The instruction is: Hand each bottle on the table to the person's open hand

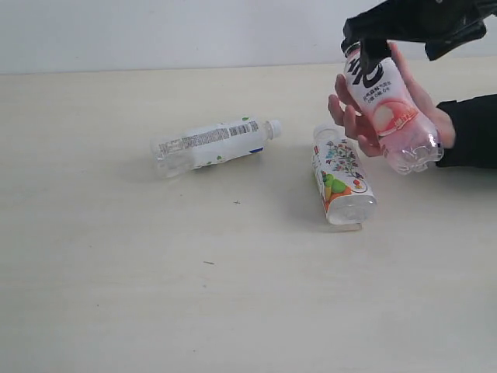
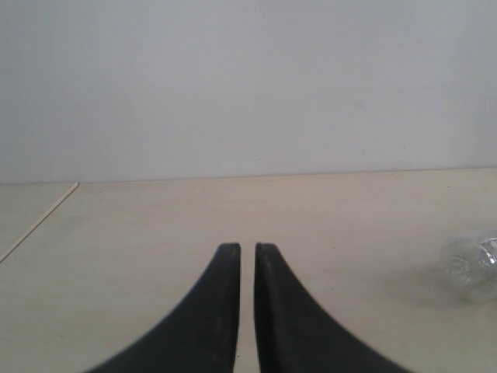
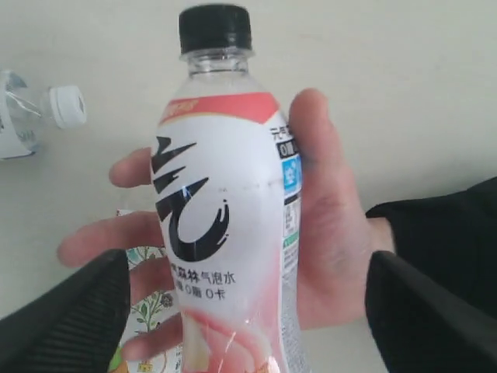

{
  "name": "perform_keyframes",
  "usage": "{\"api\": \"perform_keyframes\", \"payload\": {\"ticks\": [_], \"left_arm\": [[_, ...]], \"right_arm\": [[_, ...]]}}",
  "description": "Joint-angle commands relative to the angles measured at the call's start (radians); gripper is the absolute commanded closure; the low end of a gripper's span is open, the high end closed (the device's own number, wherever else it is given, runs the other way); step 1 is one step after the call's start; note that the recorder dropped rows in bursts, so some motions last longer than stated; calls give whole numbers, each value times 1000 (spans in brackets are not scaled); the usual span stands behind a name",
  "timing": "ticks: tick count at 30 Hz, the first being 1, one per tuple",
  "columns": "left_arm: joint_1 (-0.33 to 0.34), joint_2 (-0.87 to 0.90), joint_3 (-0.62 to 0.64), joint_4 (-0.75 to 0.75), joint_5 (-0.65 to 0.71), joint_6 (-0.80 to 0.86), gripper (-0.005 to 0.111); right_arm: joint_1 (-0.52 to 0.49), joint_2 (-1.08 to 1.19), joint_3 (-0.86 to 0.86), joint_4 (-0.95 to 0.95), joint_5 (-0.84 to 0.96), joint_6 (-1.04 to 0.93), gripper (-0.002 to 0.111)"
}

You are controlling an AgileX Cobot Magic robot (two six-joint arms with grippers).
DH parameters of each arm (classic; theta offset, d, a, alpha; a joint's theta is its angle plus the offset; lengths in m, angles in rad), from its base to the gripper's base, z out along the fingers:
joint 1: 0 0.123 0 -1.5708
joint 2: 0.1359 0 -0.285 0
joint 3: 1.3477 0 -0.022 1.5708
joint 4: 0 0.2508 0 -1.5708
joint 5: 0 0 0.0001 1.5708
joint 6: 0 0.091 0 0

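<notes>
The pink peach-label bottle (image 1: 388, 109) with a black cap lies tilted in the person's open hand (image 1: 349, 116), whose fingers curl behind it. My right gripper (image 1: 369, 50) hovers at its cap end, open. In the right wrist view the bottle (image 3: 225, 233) rests on the palm (image 3: 334, 233), and my right gripper (image 3: 248, 260) has both black fingers (image 3: 70, 311) standing clear of its sides. A white-label bottle (image 1: 210, 144) and a short fruit-picture bottle (image 1: 342, 183) lie on the table (image 1: 116, 272). My left gripper (image 2: 248, 250) is shut and empty, well above the table.
The person's black sleeve (image 1: 470, 132) reaches in from the right edge. A clear bottle base (image 2: 474, 268) shows at the edge of the left wrist view. The white-label bottle's cap (image 3: 66, 106) lies left of the hand.
</notes>
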Motion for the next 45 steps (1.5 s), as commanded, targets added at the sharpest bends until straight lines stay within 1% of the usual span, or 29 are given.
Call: {"api": "perform_keyframes", "payload": {"ticks": [1, 3, 4, 8, 10, 15, 20, 25, 29, 34, 45], "left_arm": [[3, -6, 4, -3, -8, 0, 97], [3, -6, 4, -3, -8, 0, 97], [3, -6, 4, -3, -8, 0, 97], [3, -6, 4, -3, -8, 0, 97], [3, -6, 4, -3, -8, 0, 97], [3, -6, 4, -3, -8, 0, 97], [3, -6, 4, -3, -8, 0, 97], [3, -6, 4, -3, -8, 0, 97], [3, -6, 4, -3, -8, 0, 97], [3, -6, 4, -3, -8, 0, 97], [3, -6, 4, -3, -8, 0, 97]], "right_arm": [[-2, -141, 49, 14, -56, -66, 30], [-2, -234, 113, 27, -122, -96, 34], [-2, -286, 154, 27, -160, -103, 38], [-2, -494, 339, 29, -291, -105, 63], [-2, -618, 434, 44, -336, -119, 78], [-2, -913, 623, 49, -440, -136, 108], [-2, -1149, 768, 59, -499, -141, 108], [-2, -1279, 893, 61, -520, -141, 108], [-2, -1370, 981, 65, -612, -141, 108], [-2, -1446, 1000, 65, -627, -139, 108], [-2, -1497, 1000, 65, -625, -137, 108]]}}
